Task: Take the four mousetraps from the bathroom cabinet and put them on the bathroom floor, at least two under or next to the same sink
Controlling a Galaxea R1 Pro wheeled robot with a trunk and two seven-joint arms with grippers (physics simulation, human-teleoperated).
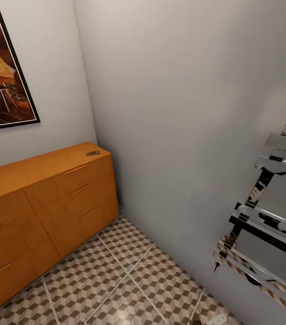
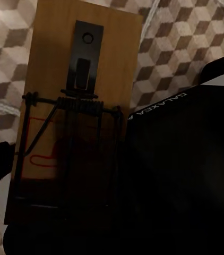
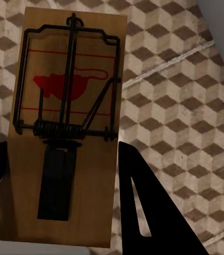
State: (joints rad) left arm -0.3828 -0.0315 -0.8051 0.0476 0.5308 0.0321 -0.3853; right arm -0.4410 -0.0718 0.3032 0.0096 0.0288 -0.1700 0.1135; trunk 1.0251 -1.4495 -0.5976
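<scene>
Left claw (image 2: 64,175) clamped on mousetrap (image 2: 77,95). Right claw (image 3: 64,196) clamped on second mousetrap (image 3: 64,122). Both hang over bathroom floor (image 3: 181,106). Third mousetrap (image 1: 93,153) on cabinet (image 1: 39,198), 10 o'clock. Best: find sink, go low, set traps flat beside it.

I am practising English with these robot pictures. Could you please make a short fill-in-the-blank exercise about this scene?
1. Each gripper holds one ____: the left gripper and the right gripper.
2. The cabinet is made of orange-brown ____.
3. One more mousetrap lies on the cabinet's ____.
4. A framed ____ hangs on the wall above the cabinet.

Missing words: mousetrap; wood; top; picture
</scene>
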